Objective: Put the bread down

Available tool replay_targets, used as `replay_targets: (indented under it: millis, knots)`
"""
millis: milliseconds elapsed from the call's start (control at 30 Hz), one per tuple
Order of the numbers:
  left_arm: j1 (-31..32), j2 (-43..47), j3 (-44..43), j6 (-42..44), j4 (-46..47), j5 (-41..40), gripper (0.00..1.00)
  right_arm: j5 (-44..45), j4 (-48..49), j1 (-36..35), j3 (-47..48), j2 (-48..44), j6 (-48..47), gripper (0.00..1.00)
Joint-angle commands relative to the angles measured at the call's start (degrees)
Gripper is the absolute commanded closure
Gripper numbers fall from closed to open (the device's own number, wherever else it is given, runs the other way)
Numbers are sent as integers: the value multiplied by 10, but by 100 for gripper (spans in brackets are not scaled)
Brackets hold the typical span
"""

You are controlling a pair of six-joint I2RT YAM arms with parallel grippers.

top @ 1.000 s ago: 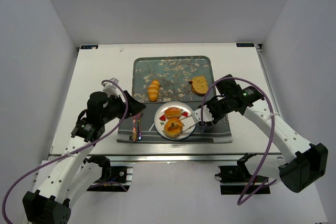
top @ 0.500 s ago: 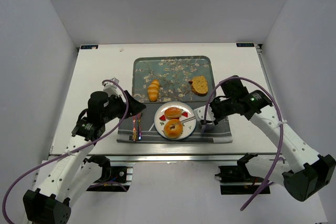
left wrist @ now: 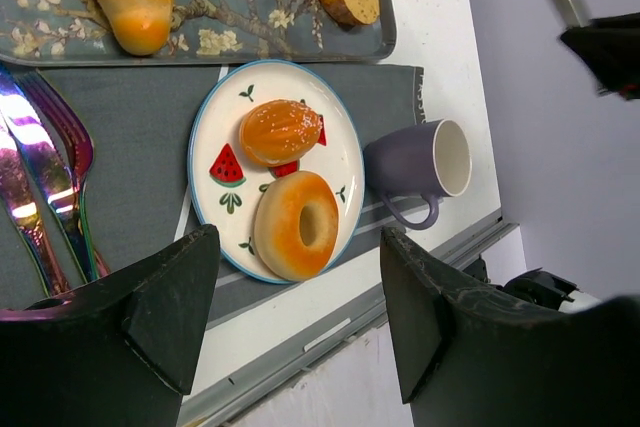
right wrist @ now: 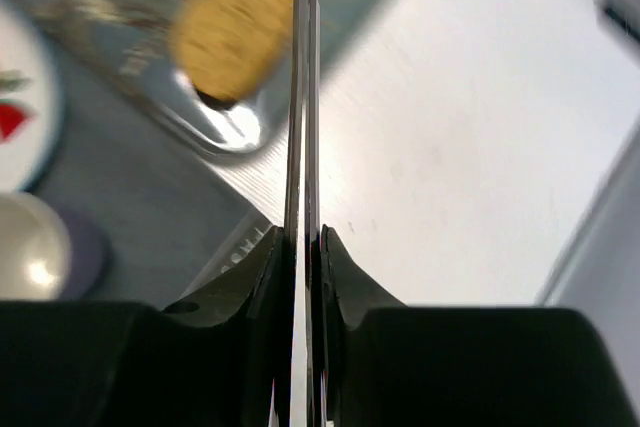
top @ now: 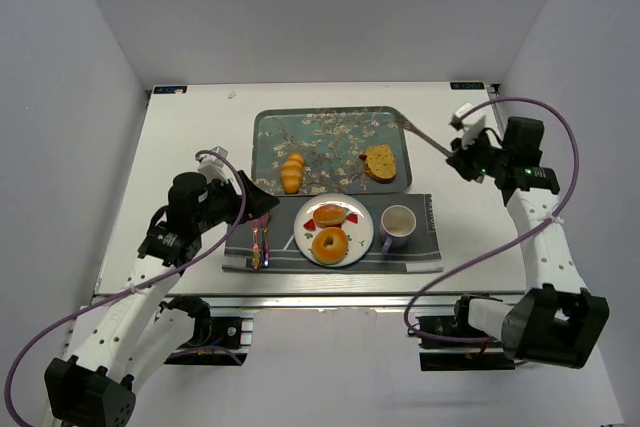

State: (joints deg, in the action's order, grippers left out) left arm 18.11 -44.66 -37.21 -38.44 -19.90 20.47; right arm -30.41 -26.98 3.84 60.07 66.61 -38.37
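Right claw (right wrist: 305, 247) clamped on thin metal utensil (right wrist: 304, 97) right of tray (top: 330, 111); left claw (left wrist: 300, 312) apart, empty. Bread slice (top: 378, 162) on tray looks light, crumbly; pinch crust edges.

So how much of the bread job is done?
Done: a bun and a ring-shaped roll sit on the plate. In hand: the right gripper pinches metal tongs, with no bread in them. Left: a long roll and a slice lie on the tray.
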Motion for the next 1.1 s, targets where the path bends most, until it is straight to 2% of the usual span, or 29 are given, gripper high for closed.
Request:
replay_targets:
  millis: [0, 133, 200, 400, 433, 500, 533, 633, 800, 867, 900, 933, 1067]
  knots:
    - [-4, -6, 0, -1, 28, 15, 26, 98, 125, 56, -64, 26, 152, 100]
    - [-3, -17, -1, -1, 37, 21, 26, 174, 220, 82, -153, 57, 212, 100]
    - [-3, -22, -1, -1, 43, 25, 26, 198, 244, 82, -166, 87, 232, 100]
    - [-4, -37, -4, -4, 56, 28, 26, 211, 254, 85, -174, 173, 247, 100]
    - [-4, -37, -5, -4, 57, 28, 26, 194, 253, 86, -175, 181, 236, 82]
    - [-3, -37, -4, -5, 57, 27, 26, 181, 244, 86, -176, 206, 224, 67]
    - [-3, -37, -4, -5, 57, 27, 26, 177, 241, 87, -176, 214, 212, 55]
    - [-3, -35, -5, -4, 53, 27, 26, 159, 213, 95, -153, 240, 209, 39]
    - [-4, -27, -7, -2, 44, 22, 26, 145, 179, 109, -133, 222, 180, 33]
    - [-4, -22, -6, -2, 43, 20, 26, 132, 150, 115, -113, 205, 168, 22]
    - [-4, -17, -5, -3, 43, 19, 26, 137, 140, 115, -103, 186, 161, 20]
    - [-3, -16, -4, -4, 42, 19, 26, 138, 128, 116, -80, 177, 159, 11]
    - [-3, -11, -6, -3, 34, 17, 26, 142, 47, 115, -8, 135, 165, 10]
